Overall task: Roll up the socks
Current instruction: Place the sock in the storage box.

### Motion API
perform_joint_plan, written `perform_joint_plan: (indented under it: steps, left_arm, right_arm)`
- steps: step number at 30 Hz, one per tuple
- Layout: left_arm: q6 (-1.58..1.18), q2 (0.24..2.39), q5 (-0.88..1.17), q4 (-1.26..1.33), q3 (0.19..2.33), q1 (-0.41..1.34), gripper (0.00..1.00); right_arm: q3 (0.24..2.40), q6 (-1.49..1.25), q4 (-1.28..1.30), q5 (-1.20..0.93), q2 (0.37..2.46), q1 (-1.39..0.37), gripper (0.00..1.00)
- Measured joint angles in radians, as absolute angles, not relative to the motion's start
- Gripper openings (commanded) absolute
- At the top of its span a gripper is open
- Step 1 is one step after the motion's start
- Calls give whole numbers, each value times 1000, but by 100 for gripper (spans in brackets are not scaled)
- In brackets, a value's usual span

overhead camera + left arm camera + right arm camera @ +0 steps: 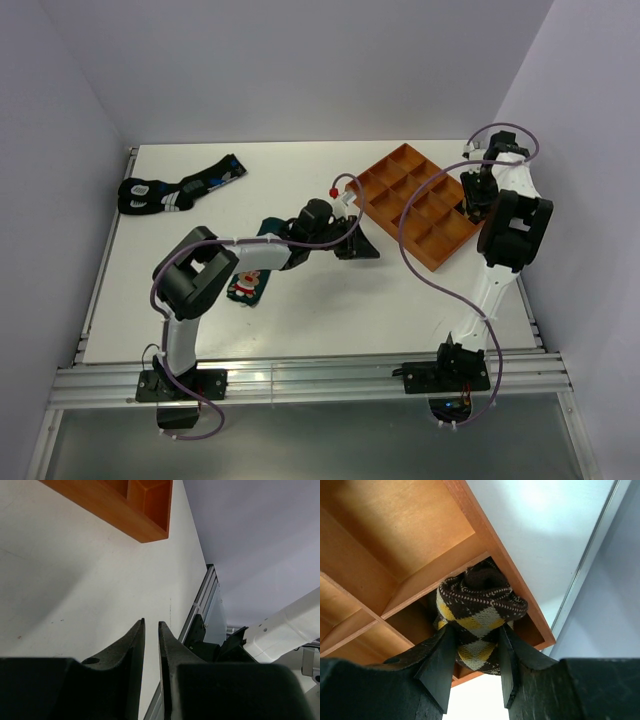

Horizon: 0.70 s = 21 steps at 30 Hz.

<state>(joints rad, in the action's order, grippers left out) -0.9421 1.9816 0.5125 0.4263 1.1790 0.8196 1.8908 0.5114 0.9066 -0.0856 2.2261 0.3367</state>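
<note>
1. Two socks of the task on hand. The rolled checkered sock (477, 607), brown, yellow and cream, sits in a corner compartment of the orange compartment tray (390, 525). The teal sock (248, 285) with the red-and-white figure lies flat and unrolled on the table (330, 310), partly under my left forearm.
2. Right gripper (477, 630): fingers pressed against the roll from both sides, holding it.
3. Left gripper (151, 622): fingers drawn almost together, a thin slit between them and nothing in it, low over the table near the tray's corner.
4. Hazard, roll: I judge it may spring loose once my right fingers let go, as soft knit has little to keep it wound.
5. Hazard, snag: the knit could cling to my pads and lift out of the compartment as I rise.
6. Hazard, tray: the roll sits against the outer wall, so a sideways nudge could tip it over the rim or shove the tray.
7. Hazard, left arm: a careless sweep of the forearm could drag the teal sock.
8. Surface: plain white tabletop, matte, with a metal rail (300, 385) at the near edge.
9. Also present: a dark pair of socks (180, 188) at the far left corner.
10. Room: pale bare walls (300, 60) close around the table on three sides.
</note>
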Motion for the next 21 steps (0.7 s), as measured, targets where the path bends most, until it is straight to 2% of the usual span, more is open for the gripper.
perform_joint_plan:
  steps: [12,15,18,21]
  left_arm:
    - [-967,2027,471,371,1259,842,22]
    - [-967,2027,462,351,1262,845,22]
    - [-965,2027,445,325,1262,845,23]
    - [-963,2021,421,282,1262,845,23]
  right_arm:
    - [1989,511,989,-81,2286,336,45]
    - [1984,510,984,-80,2284,337,50]
    - [1915,509,928,-76,2252,337,63]
    - [1835,510,863,-72,2206,337,68]
